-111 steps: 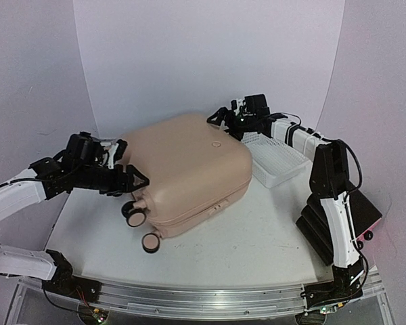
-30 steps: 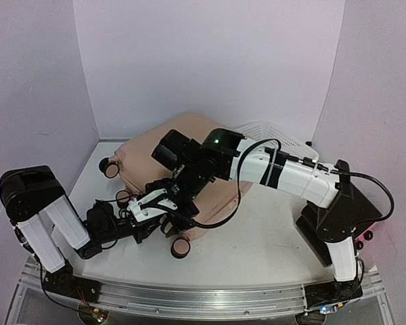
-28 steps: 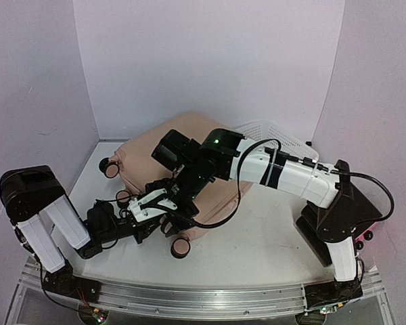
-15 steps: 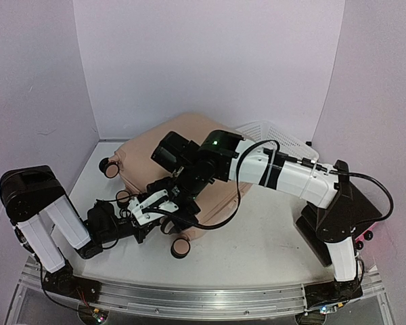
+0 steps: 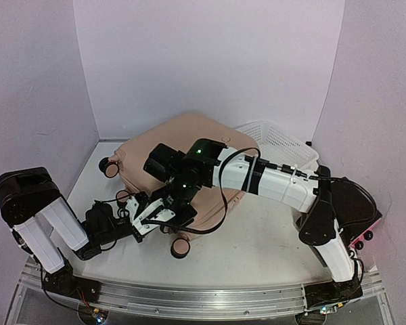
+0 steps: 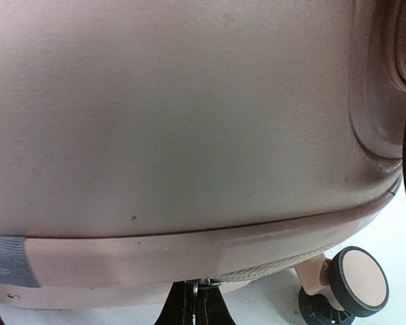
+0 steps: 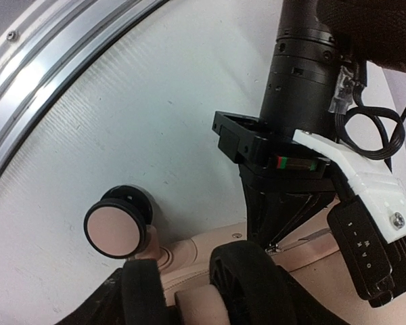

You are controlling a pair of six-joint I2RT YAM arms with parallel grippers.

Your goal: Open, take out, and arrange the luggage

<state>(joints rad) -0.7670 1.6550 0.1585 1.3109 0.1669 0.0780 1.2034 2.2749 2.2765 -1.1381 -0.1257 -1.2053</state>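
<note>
So the luggage is lying flat on its big side, a bit left of the middle of the table and toward the back. Its shells are shut as far as we can see, and the wheel end faces near-left. At that end the left gripper has its fingers pinched fully together right on the zipper line. A tiny metal zipper tab sits at the tips, so we read that as a grip on it. The right gripper hangs just above the same corner with its fingers apart, straddling a pink bit of wheel mount, and we can't see it touching. One wheel pokes out toward us, and two more sit along the left side. Everything rests on a matte white table whose surface looks faintly ribbed up close. An aluminium rail runs along the near edge and carries both arm bases. A white mesh basket sits just beside the case's far right corner, and a black block stands at the right edge behind the right arm. Pale lilac walls close in both sides, and a flat white wall sits close behind the case. The widest bare stretch of table is front right, between the case and the rail. On the left we only get a narrow strip along the wall.
</note>
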